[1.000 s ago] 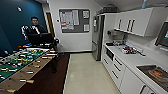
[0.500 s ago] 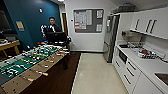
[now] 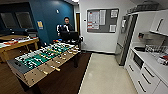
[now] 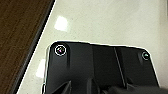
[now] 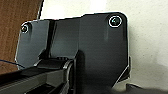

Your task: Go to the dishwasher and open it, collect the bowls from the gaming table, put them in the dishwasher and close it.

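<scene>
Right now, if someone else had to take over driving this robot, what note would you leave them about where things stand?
Grippers: I cannot tell whether either is open or shut; both wrist views look down at the pale floor beside dark wood flooring.
Where things are: the robot faces a foosball table on its left and white kitchen cabinets along the right wall. A person sits behind the foosball table. I cannot pick out a dishwasher or any bowls from here.
Done: nothing that I can see.
Left: open the dishwasher, fetch the bowls, load them, close it.
</scene>
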Available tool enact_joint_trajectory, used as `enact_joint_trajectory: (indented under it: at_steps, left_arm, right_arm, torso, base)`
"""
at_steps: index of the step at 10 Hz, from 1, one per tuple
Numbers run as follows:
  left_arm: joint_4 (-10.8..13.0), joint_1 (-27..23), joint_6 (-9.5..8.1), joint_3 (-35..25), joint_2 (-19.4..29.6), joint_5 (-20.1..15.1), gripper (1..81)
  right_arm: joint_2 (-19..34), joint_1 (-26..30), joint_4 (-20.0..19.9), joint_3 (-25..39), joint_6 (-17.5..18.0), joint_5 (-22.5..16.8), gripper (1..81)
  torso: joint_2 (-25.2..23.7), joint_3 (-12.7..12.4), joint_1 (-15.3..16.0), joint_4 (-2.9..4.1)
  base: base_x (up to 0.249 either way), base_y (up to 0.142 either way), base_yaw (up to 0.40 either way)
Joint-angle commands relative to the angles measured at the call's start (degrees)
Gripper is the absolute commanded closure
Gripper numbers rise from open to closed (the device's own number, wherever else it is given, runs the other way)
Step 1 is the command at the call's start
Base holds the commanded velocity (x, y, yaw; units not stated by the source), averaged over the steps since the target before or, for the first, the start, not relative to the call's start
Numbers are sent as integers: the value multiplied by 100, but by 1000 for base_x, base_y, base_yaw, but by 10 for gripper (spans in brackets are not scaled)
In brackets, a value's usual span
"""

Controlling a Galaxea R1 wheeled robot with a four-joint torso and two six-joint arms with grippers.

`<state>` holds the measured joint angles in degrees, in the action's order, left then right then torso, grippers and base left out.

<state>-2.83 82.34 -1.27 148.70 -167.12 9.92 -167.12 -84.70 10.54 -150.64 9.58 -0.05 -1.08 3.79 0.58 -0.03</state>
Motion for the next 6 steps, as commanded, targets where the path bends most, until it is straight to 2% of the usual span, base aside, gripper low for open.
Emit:
enact_joint_trajectory:
  at_steps: [1,6]
  left_arm:
    - [2,-301,30,-8,73,-263,10]
    - [2,-293,30,-8,73,-263,10]
  right_arm:
    - [36,308,53,1,-18,-276,10]
    - [53,326,53,-26,-18,-276,10]
  torso:
    - [0,0,0,0]
    - [0,0,0,0]
  base:
    - [0,0,351]
    - [0,0,351]
